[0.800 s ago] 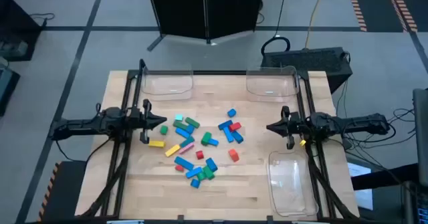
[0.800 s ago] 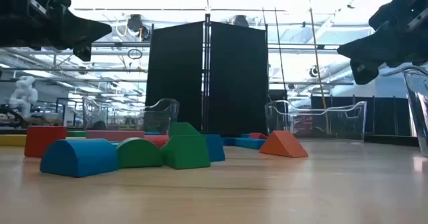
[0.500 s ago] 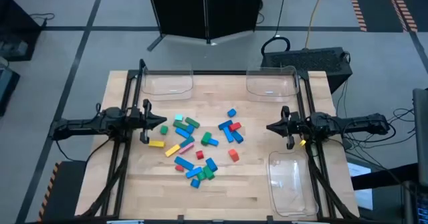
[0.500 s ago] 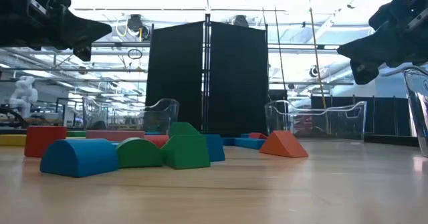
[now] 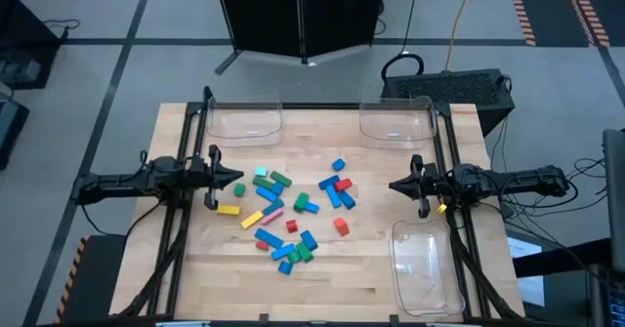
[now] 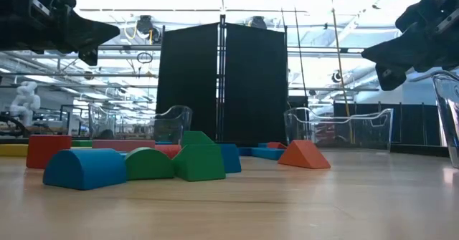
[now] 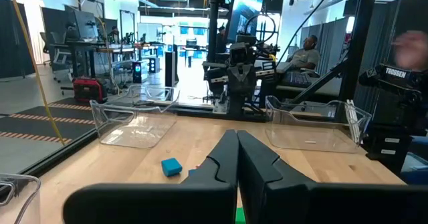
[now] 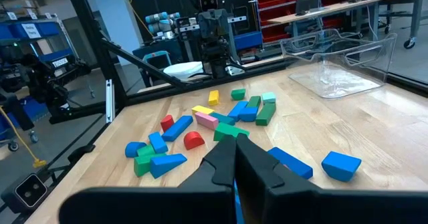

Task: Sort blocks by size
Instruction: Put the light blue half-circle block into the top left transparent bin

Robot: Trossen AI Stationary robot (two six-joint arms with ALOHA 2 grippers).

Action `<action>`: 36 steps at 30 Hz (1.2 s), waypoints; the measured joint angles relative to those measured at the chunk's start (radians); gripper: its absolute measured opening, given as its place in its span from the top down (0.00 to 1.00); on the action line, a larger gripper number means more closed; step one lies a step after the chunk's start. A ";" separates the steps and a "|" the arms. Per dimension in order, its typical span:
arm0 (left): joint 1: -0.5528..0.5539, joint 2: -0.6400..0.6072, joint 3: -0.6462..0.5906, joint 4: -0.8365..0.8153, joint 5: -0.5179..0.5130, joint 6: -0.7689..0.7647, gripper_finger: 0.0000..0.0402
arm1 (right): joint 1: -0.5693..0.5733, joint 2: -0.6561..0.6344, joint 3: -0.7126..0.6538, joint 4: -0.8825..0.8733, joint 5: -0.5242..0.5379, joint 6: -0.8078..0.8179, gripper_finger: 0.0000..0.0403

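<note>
Blocks (image 5: 293, 213) scattered mid-table | between left tool (image 5: 237, 187) and right tool (image 5: 395, 185) | both clenched, empty

Wooden table (image 5: 391, 171) bearing three clear plastic trays: two along the far edge (image 5: 244, 122) (image 5: 395, 120), one at the near right corner (image 5: 425, 268). Black folding screen (image 5: 298, 15) stands beyond the table. Seated person (image 7: 304, 50) visible in the workshop background.
</note>
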 joint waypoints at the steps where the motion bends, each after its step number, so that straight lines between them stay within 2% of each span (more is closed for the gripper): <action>1: 0.000 0.000 0.000 0.000 0.000 0.000 1.00 | 0.000 0.000 0.000 0.000 0.000 0.000 1.00; 36: 0.000 0.000 0.000 0.004 0.000 -0.001 1.00 | 0.000 0.000 0.000 0.000 0.000 -0.058 1.00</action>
